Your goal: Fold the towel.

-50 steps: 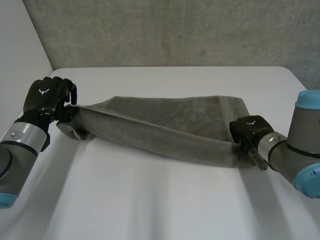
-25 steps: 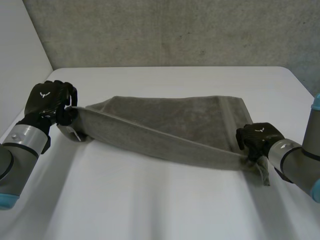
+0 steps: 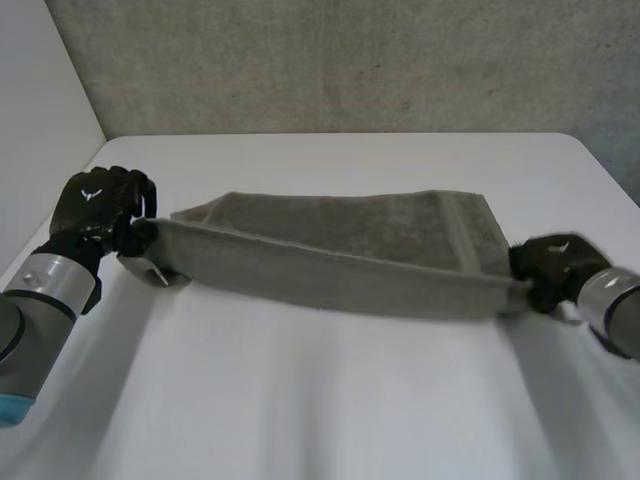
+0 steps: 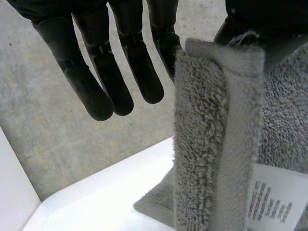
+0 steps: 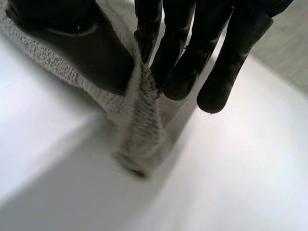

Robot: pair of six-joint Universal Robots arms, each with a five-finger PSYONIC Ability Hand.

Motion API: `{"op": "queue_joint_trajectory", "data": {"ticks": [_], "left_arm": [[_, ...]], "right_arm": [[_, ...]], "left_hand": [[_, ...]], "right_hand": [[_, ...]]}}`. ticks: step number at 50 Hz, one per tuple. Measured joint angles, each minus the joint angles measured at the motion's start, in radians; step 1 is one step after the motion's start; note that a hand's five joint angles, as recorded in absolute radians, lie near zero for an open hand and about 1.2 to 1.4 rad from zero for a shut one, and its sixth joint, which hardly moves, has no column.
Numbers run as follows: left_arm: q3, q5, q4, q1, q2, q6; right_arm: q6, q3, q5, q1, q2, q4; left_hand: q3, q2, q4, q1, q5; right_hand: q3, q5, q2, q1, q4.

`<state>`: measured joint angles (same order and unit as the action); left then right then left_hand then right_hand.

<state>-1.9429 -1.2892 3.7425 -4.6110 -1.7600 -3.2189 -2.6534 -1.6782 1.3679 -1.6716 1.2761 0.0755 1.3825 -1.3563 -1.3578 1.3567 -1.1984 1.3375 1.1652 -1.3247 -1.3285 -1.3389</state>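
Likely a corner could slip free if the arms pull harder: the left hand (image 3: pixel 100 205) and right hand (image 3: pixel 550 265) each pinch one end of the towel (image 3: pixel 340 255) between thumb and fingers. Grey and thick-piled, it stretches taut across the middle of the table (image 3: pixel 320 400), its far edge lying on the table.

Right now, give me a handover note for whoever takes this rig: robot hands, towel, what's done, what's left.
Left robot hand: shut on the towel, pinching its left end near the white label.
Right robot hand: shut on the towel, pinching its right end between thumb and fingers.
The near edge is lifted taut between both hands; the rest lies on the table behind.
Done: both ends grasped and raised.
Left: probably carry the held edge over to the far edge, lay it down, release.
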Motion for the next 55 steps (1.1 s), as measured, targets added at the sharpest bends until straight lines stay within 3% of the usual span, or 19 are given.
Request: {"op": "queue_joint_trajectory", "data": {"ticks": [12, 20, 26, 34, 42, 55], "left_arm": [[-0.102, 0.014, -0.150, -0.047, 0.208, -0.045], [-0.209, 0.085, -0.225, -0.099, 0.386, -0.093], [-0.240, 0.139, -0.246, -0.119, 0.433, -0.104], [-0.160, 0.154, -0.191, -0.109, 0.281, -0.105], [0.025, 0.139, -0.135, -0.037, 0.028, -0.102], [0.496, 0.016, -0.179, 0.084, -0.237, -0.130]], "right_arm": [[0.157, -0.001, -0.095, 0.055, 0.305, 0.107], [0.363, -0.016, -0.164, 0.131, 0.344, 0.296], [0.479, 0.026, -0.183, 0.174, 0.331, 0.371], [0.448, 0.184, -0.198, 0.173, 0.175, 0.373], [0.356, 0.348, -0.185, 0.096, -0.011, 0.363], [0.206, 0.662, -0.125, -0.044, -0.208, 0.198]], "left_hand": [[0.000, 0.000, 0.000, 0.000, 0.000], [0.000, 0.000, 0.000, 0.000, 0.000], [0.000, 0.000, 0.000, 0.000, 0.000], [0.000, 0.000, 0.000, 0.000, 0.000], [0.001, 0.000, 0.000, 0.000, 0.000], [0.001, 0.000, -0.001, 0.000, 0.000]], "right_hand": [[0.000, 0.000, 0.000, 0.000, -0.001], [0.001, 0.000, 0.000, 0.000, -0.001], [0.001, 0.000, 0.000, 0.000, -0.001], [0.001, 0.000, -0.007, 0.000, -0.001], [0.004, 0.005, -0.011, 0.000, -0.001], [0.004, 0.005, -0.011, 0.000, -0.001]]}}
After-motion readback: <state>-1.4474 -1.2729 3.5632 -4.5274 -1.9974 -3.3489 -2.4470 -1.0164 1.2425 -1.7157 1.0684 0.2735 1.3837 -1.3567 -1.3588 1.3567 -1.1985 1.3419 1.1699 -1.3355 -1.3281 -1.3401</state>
